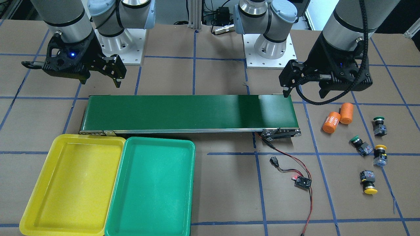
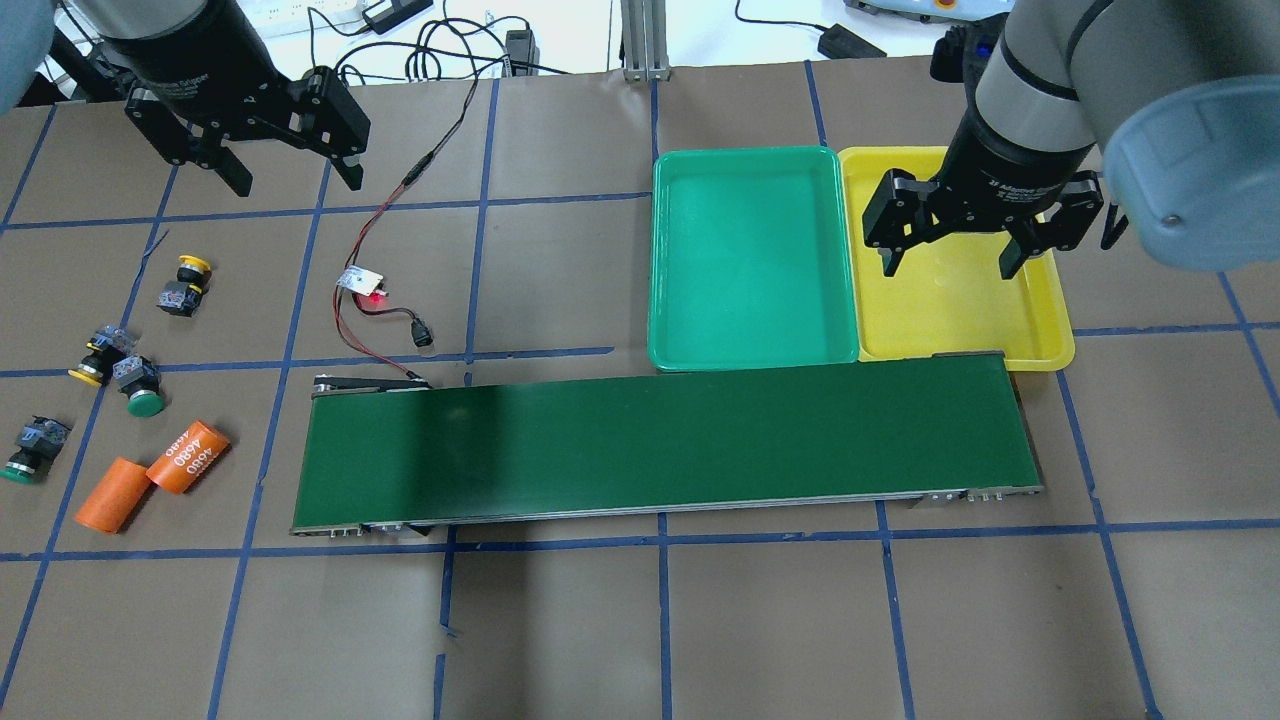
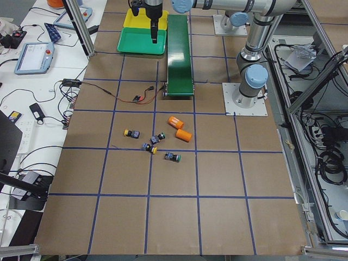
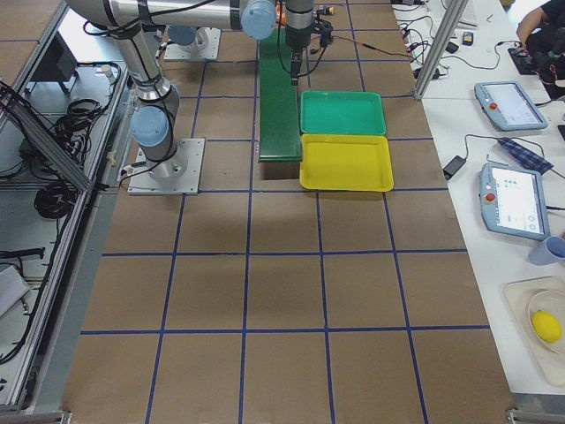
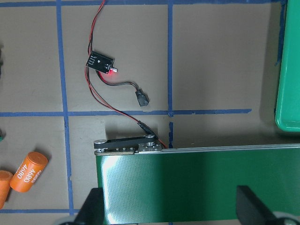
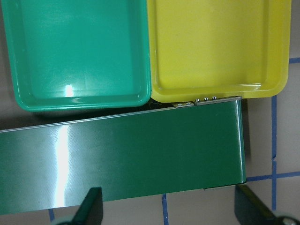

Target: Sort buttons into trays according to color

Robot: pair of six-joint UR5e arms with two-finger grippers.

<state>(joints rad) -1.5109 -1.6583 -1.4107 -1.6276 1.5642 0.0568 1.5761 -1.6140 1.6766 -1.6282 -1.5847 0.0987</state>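
Note:
Four buttons lie on the table off the conveyor's end on my left side: two yellow-capped (image 2: 185,285) (image 2: 100,355) and two green-capped (image 2: 140,388) (image 2: 28,450). They also show in the front view: green (image 1: 380,126) (image 1: 361,145), yellow (image 1: 380,155) (image 1: 368,182). The yellow tray (image 2: 1050,345) and green tray (image 2: 750,357) lie side by side, both empty. My left gripper (image 2: 295,180) hangs open and empty, well beyond the buttons. My right gripper (image 2: 950,265) hangs open and empty over the conveyor.
A long dark-green conveyor belt (image 2: 660,450) runs across the middle, touching the trays' near edges. Two orange cylinders marked 4680 (image 2: 188,457) (image 2: 110,495) lie beside the buttons. A small controller board (image 2: 362,280) with red and black wires lies near the belt's left end.

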